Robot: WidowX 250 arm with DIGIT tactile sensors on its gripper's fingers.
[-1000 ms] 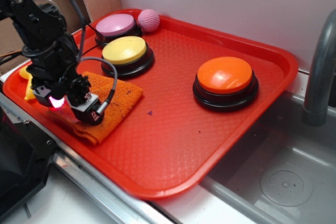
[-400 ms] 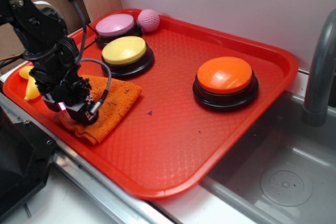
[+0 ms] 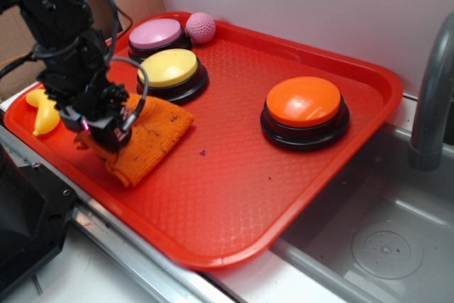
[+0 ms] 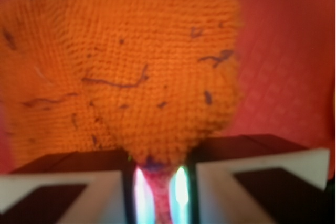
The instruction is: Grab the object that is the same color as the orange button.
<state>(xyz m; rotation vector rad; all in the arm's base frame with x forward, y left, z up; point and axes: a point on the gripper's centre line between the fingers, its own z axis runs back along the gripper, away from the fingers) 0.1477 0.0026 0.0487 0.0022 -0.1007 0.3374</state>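
Note:
The orange knitted cloth [image 3: 149,136] with dark flecks lies at the near left of the red tray [image 3: 234,182]. My gripper [image 3: 99,136] is shut on the cloth's left edge and has that edge pulled up off the tray. In the wrist view the cloth [image 4: 126,77] bunches into a point pinched between my gripper [image 4: 157,174] jaws. The orange dome button [image 3: 303,110] on its black base stands at the tray's right, far from my gripper.
A yellow-topped button [image 3: 169,72] stands just behind the cloth, a pink-topped button [image 3: 156,35] and a pink ball [image 3: 201,27] behind that. A yellow toy banana [image 3: 40,113] lies at the left end of the tray. A metal sink [image 3: 369,246] and grey faucet [image 3: 431,97] are at right.
My gripper has closed on the cloth's left edge and risen, moving back and left. The cloth's held edge has lifted and the cloth has bunched and slid with it.

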